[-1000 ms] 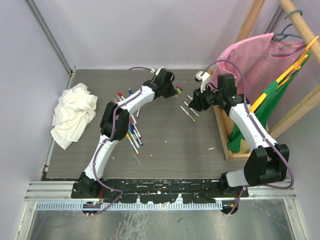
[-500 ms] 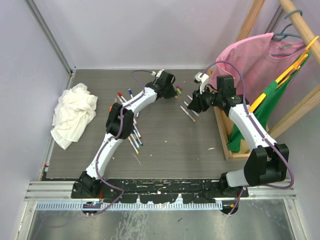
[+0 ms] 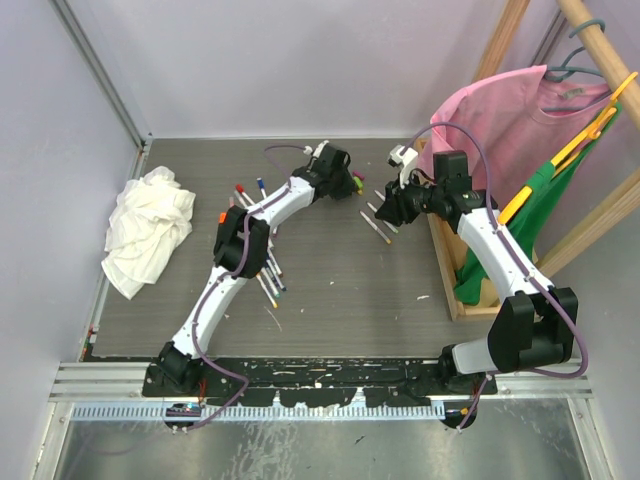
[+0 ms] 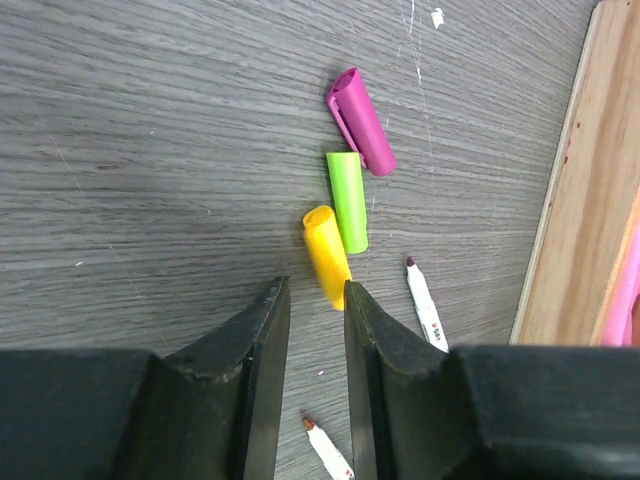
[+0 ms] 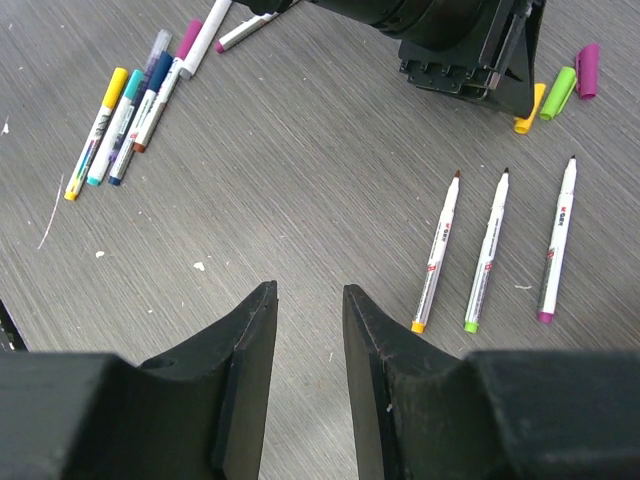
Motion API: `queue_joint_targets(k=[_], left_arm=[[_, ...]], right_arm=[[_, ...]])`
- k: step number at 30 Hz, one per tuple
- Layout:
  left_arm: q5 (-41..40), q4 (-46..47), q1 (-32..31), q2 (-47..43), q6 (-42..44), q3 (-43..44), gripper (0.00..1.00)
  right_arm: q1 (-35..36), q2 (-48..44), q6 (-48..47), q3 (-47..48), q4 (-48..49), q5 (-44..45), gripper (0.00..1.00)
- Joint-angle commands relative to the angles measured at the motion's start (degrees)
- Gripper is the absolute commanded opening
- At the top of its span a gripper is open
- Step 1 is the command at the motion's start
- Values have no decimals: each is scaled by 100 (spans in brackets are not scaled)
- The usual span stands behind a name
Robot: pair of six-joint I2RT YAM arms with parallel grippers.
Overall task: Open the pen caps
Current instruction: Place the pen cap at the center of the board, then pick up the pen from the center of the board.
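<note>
- Compared with a second ago, the left arm's elbow sits further right over the capped pens (image 3: 268, 272). Since half a second ago it has hardly shifted.
- The left gripper (image 3: 345, 170) remains at the far middle of the tabletop (image 3: 330, 300), and the right gripper (image 3: 388, 207) stays just right of it. Neither has visibly moved.
- In the left wrist view, the left gripper (image 4: 315, 295) has its jaws a narrow slot apart with nothing between them.
- Three loose caps lie just beyond its tips. The yellow cap (image 4: 327, 256) is nearest and slightly blurred. The green cap (image 4: 347, 200) touches the yellow cap's side, and the purple cap (image 4: 361, 121) is at the green cap's far end.
- The right gripper (image 5: 308, 300) is also parted by a narrow gap and holds nothing. It hangs above bare tabletop.
- Three uncapped pens (image 5: 488, 250) lie side by side ahead of the right gripper, tips pointing toward the loose caps.
- The tabletop is grey wood-grain, scuffed with white flecks, and a metal rail (image 3: 320, 375) runs along its near edge.
- A white rag (image 3: 148, 230) is crumpled at the left edge.
- A wooden frame (image 3: 445, 270) borders the right side, with a pink garment (image 3: 500, 120) and a green garment (image 3: 520, 230) hanging from it.
- Pale lilac walls (image 3: 300, 60) close in the back and left.
</note>
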Motion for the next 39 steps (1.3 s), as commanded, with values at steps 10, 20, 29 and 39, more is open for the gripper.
queue_joint_targets(k=[10,20,29,39], left_arm=[[192,303,49,-743,309,-89,29],[606,1992,49,-3060,1199,-3002,36],[996,3255,108,-5452,2509,-6374,46],[481,2866,128,-8188,3349,-8790,53]], right_arm=[[-69,-191,19,1,164,-260,38],[-67,-486,21,-185,210,-546,38],[-65,-972,-16,-455,390,-1036,38],[124,-1570,-80,-967,659,-1504,49]])
